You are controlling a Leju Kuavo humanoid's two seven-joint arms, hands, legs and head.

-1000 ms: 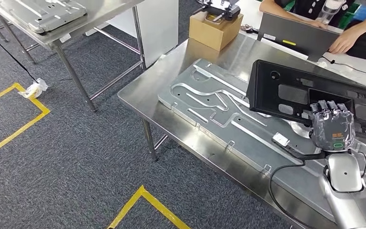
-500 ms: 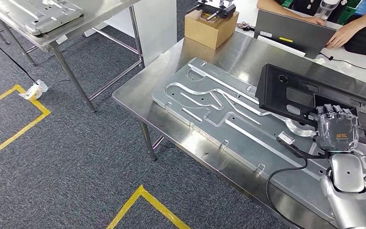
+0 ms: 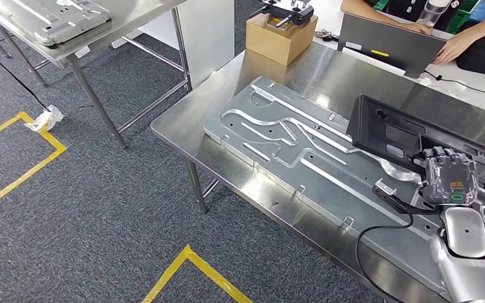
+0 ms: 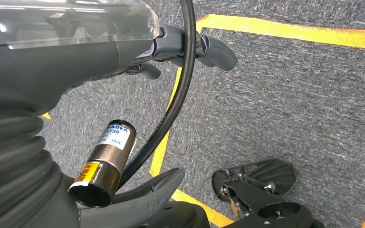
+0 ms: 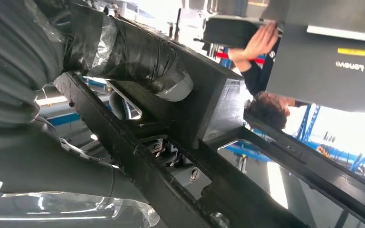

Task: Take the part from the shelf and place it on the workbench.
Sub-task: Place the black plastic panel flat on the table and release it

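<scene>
While the right robot hand (image 3: 449,178) grips it, the black part (image 3: 410,140) is tipped up, lengthwise along the workbench (image 3: 328,72).

The robot's silver right arm (image 3: 470,265) reaches up and forward from the lower right. At its end the dark, clear-wrapped right hand (image 3: 449,178) is knuckles-up, its fingers (image 3: 440,153) hooked over the edge of the flat black cut-out frame part (image 3: 417,136), thick grey thumb (image 5: 142,57) clamped against it. The left hand (image 4: 123,52) hangs low, fingers loosely curled, holding nothing.
</scene>
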